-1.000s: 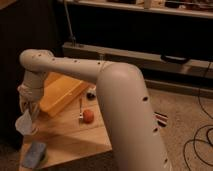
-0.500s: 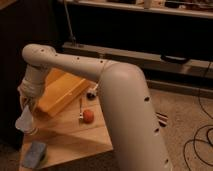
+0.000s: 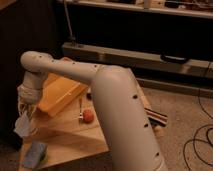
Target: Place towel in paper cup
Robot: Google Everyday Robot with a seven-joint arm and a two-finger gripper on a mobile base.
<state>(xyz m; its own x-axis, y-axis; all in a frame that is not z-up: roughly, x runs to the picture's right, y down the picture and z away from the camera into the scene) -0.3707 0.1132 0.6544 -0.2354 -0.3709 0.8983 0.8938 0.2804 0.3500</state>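
The towel (image 3: 22, 125) is a thin, limp scrap of pale grey-blue cloth, pinched at its top by the gripper (image 3: 27, 107) over the near left corner of the wooden table (image 3: 65, 137). It hangs straight down in a narrow, slightly crumpled drape, wider toward its lower end, which dangles at about the level of the tabletop's edge. The paper cup I cannot pick out from here.

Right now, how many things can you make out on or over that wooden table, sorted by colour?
Yellow-orange: 1, bin
Blue: 1, sponge block
Orange-red: 1, small ball
Pale grey-blue: 1, towel held by the gripper over the table's left edge
Red, white and dark: 1, striped piece at the table's right edge
Total: 5; smaller bits too unclear to count.
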